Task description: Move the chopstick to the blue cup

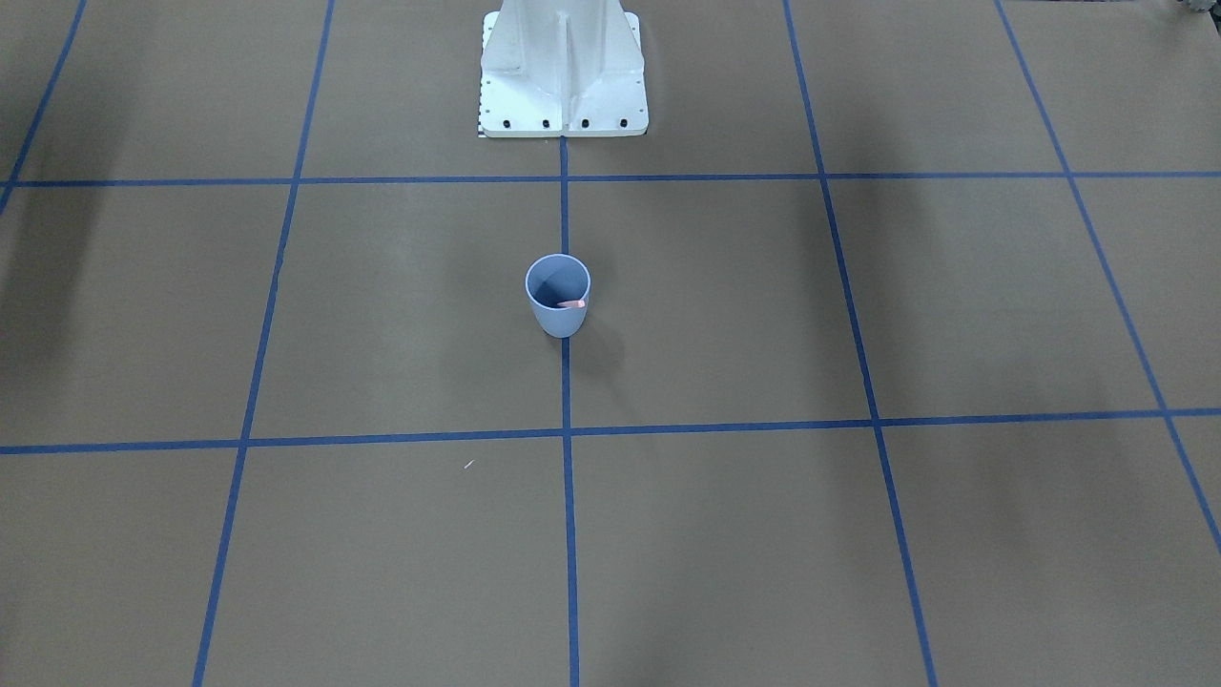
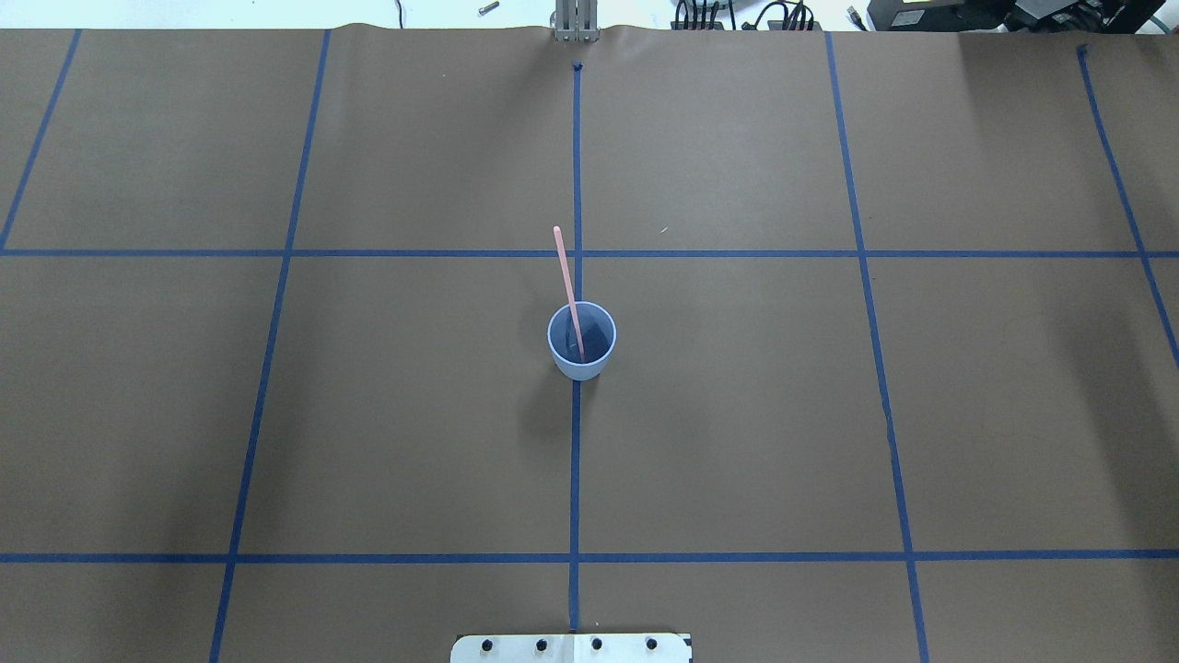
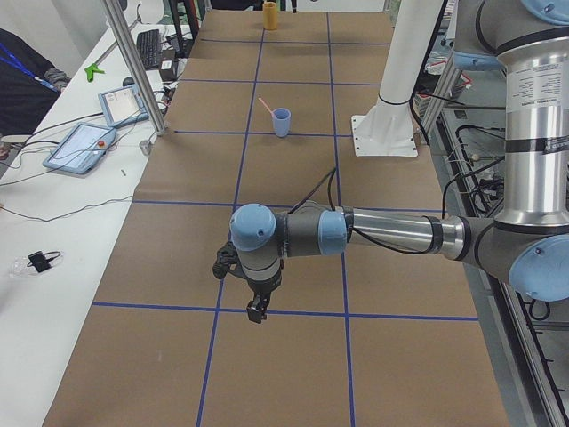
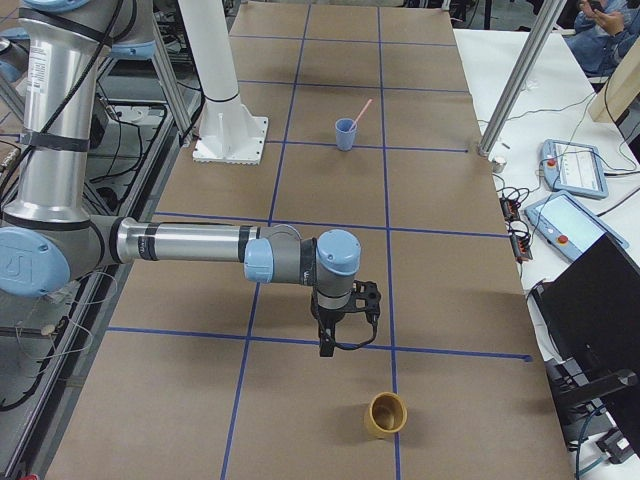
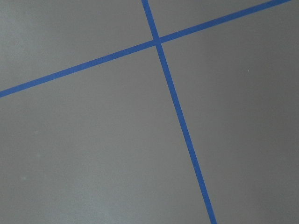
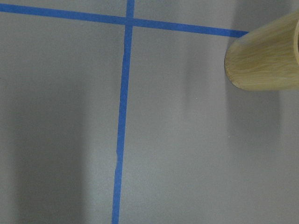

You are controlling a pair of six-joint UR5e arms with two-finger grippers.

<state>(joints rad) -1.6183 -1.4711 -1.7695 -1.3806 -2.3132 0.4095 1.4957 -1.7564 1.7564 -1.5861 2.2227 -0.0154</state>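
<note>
The pale-blue cup stands upright at the table's middle on a blue tape line; it also shows in the front view. One salmon-pink chopstick stands in it and leans over the rim away from the robot; only its tip shows in the front view. My left gripper hangs low over the table far to the cup's left, and I cannot tell if it is open. My right gripper hangs far to the cup's right, state also unclear.
A tan wooden cup stands near my right gripper and shows in the right wrist view. The white robot base is behind the blue cup. Tablets and cables lie on the white side table.
</note>
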